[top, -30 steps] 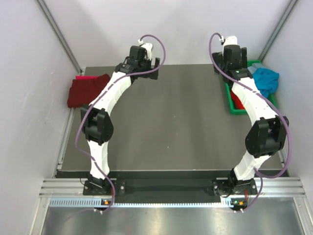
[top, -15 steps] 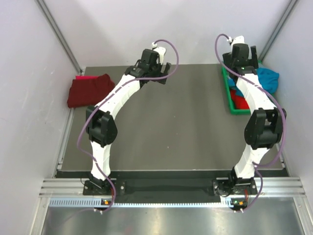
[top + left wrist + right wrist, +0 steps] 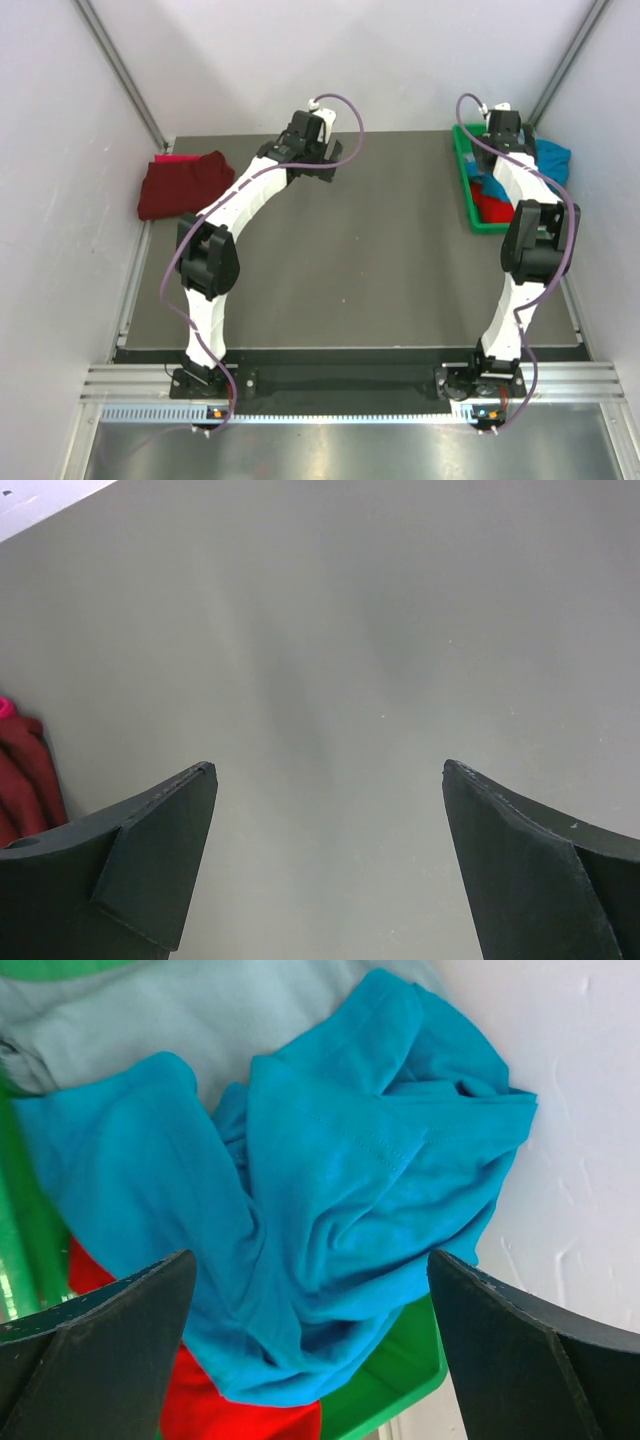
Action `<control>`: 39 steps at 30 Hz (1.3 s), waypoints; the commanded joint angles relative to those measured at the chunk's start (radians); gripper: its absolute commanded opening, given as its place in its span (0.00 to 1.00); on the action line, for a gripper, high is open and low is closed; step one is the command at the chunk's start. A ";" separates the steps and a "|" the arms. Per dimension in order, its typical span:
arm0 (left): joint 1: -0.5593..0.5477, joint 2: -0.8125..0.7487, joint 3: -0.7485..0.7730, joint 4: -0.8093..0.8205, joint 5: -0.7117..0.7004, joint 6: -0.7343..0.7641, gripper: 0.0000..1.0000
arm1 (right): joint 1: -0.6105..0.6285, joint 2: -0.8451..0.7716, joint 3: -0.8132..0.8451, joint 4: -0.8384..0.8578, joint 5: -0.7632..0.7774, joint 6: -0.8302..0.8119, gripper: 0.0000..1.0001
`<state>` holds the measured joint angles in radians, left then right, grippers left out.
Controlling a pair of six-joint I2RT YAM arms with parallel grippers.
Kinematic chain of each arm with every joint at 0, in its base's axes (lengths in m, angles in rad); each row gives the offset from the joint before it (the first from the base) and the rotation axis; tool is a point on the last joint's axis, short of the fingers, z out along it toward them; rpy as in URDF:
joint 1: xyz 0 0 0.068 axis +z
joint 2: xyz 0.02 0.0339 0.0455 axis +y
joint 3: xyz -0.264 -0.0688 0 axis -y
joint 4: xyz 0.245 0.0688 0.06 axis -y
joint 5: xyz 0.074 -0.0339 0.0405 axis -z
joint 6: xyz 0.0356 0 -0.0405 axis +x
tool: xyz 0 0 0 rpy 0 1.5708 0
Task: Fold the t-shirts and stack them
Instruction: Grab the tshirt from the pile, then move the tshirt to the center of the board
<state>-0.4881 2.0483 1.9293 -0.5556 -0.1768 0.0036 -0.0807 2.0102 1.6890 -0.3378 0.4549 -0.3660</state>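
While the left end effector (image 3: pixel 328 768) spreads above smooth table (image 3: pixel 330 620), the right end effector (image 3: pixel 310 1255) gapes over a crumpled turquoise t-shirt (image 3: pixel 340 1150).

Turquoise t-shirt (image 3: pixel 330 1180): matt cloth, creased. Green bin (image 3: pixel 400 1385): glossy plastic. Table (image 3: pixel 350 630): smooth, matt surf.

Two robot arms, the left arm (image 3: pixel 235 195) and the right arm (image 3: pixel 515 180), work at one table (image 3: pixel 380 260). One green bin (image 3: pixel 466 195) at the table's far right corner holds three t-shirts: one turquoise shirt (image 3: pixel 330 1190), one pale grey-blue shirt (image 3: pixel 150 1020) and one red shirt (image 3: pixel 230 1415). One maroon shirt (image 3: pixel 180 185) lies at the left edge, with one pink sliver (image 3: pixel 172 158) showing behind it. Whether the sliver is a further shirt cannot be told.
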 commanded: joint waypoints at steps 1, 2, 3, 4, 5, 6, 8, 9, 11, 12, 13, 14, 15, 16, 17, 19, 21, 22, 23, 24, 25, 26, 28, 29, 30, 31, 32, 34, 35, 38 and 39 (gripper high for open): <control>0.000 -0.053 -0.004 0.006 0.002 -0.001 0.99 | -0.007 0.018 0.032 0.051 0.022 -0.037 1.00; 0.000 -0.051 -0.006 0.005 0.003 -0.001 0.99 | -0.007 0.028 0.035 0.060 0.027 -0.051 1.00; 0.000 -0.051 -0.006 0.005 0.003 -0.001 0.99 | -0.008 0.033 0.037 0.062 0.030 -0.054 1.00; 0.000 -0.051 -0.006 0.005 0.002 0.002 0.99 | -0.007 0.036 0.038 0.059 0.024 -0.059 0.98; 0.002 -0.048 -0.004 0.005 0.002 0.001 0.99 | -0.007 0.038 0.038 0.057 0.019 -0.060 0.96; 0.002 -0.045 -0.001 0.006 0.000 -0.001 0.99 | -0.007 0.036 0.038 0.049 0.007 -0.059 0.90; 0.002 -0.042 0.000 0.008 -0.001 -0.001 0.99 | -0.007 0.032 0.028 0.036 -0.007 -0.051 0.79; 0.002 -0.040 0.002 0.008 -0.001 -0.002 0.99 | -0.007 0.029 0.021 0.033 -0.012 -0.047 0.74; 0.002 -0.037 0.008 0.010 -0.003 -0.002 0.99 | -0.007 0.018 0.003 0.023 -0.024 -0.042 0.52; 0.002 -0.036 0.010 0.010 -0.004 -0.002 0.99 | -0.007 0.013 -0.003 0.020 -0.025 -0.037 0.43; 0.002 -0.036 0.013 0.010 -0.006 -0.001 0.99 | -0.007 0.003 -0.008 0.017 -0.028 -0.033 0.24; 0.002 -0.036 0.013 0.010 -0.009 -0.001 0.99 | -0.007 -0.004 -0.012 0.016 -0.030 -0.031 0.15; 0.002 -0.036 0.014 0.010 -0.010 0.001 0.99 | -0.007 -0.008 -0.015 0.016 -0.028 -0.028 0.08; 0.002 -0.034 0.013 0.010 -0.010 0.001 0.99 | -0.005 -0.020 -0.012 0.016 -0.030 -0.027 0.00; 0.002 -0.037 0.013 0.010 -0.012 0.001 0.99 | -0.005 -0.028 -0.011 0.011 -0.030 -0.022 0.00; 0.002 -0.037 0.008 0.008 -0.013 -0.001 0.99 | -0.004 -0.050 -0.006 0.002 -0.039 -0.017 0.00; 0.002 -0.039 0.005 0.008 -0.015 -0.001 0.99 | 0.001 -0.070 0.011 -0.009 -0.061 -0.011 0.00; 0.002 -0.040 0.005 0.008 -0.019 -0.002 0.99 | 0.004 -0.092 0.018 -0.015 -0.068 -0.007 0.00; 0.003 -0.043 0.004 0.010 -0.032 -0.002 0.99 | 0.010 -0.105 0.040 -0.027 -0.079 0.005 0.00; 0.008 -0.045 0.004 0.013 -0.047 -0.001 0.99 | 0.015 -0.116 0.052 -0.036 -0.091 0.010 0.00; 0.014 -0.051 0.004 0.019 -0.079 -0.001 0.99 | 0.027 -0.143 0.064 -0.055 -0.125 0.010 0.00; 0.035 -0.053 0.005 0.025 -0.096 0.001 0.99 | 0.038 -0.154 0.092 -0.062 -0.136 0.006 0.00; 0.066 -0.050 0.019 0.037 -0.139 0.004 0.99 | 0.065 -0.188 0.122 -0.092 -0.180 0.010 0.00; 0.103 -0.047 0.023 0.036 -0.156 0.001 0.99 | 0.073 -0.198 0.159 -0.105 -0.211 0.027 0.00; 0.124 -0.046 0.030 0.037 -0.161 -0.002 0.99 | 0.073 -0.206 0.184 -0.122 -0.279 0.038 0.00; 0.147 -0.043 0.037 0.033 -0.138 -0.001 0.99 | 0.128 -0.218 0.207 -0.151 -0.306 0.050 0.00; 0.195 -0.042 0.042 0.026 -0.124 -0.002 0.99 | 0.148 -0.223 0.251 -0.162 -0.326 0.071 0.00; 0.238 -0.031 0.056 0.000 -0.089 -0.045 0.99 | 0.214 -0.234 0.287 -0.184 -0.390 0.078 0.00; 0.270 -0.030 0.056 -0.004 -0.061 -0.048 0.99 | 0.238 -0.237 0.319 -0.193 -0.410 0.078 0.00; 0.290 -0.028 0.045 -0.012 -0.076 -0.028 0.99 | 0.318 -0.251 0.371 -0.220 -0.518 0.108 0.00; 0.290 -0.030 0.033 -0.007 -0.084 -0.013 0.99 | 0.334 -0.257 0.379 -0.225 -0.574 0.120 0.00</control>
<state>-0.1818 2.0483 1.9430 -0.5537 -0.2592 -0.0227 0.2016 1.8126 2.0060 -0.5251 0.0582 -0.2977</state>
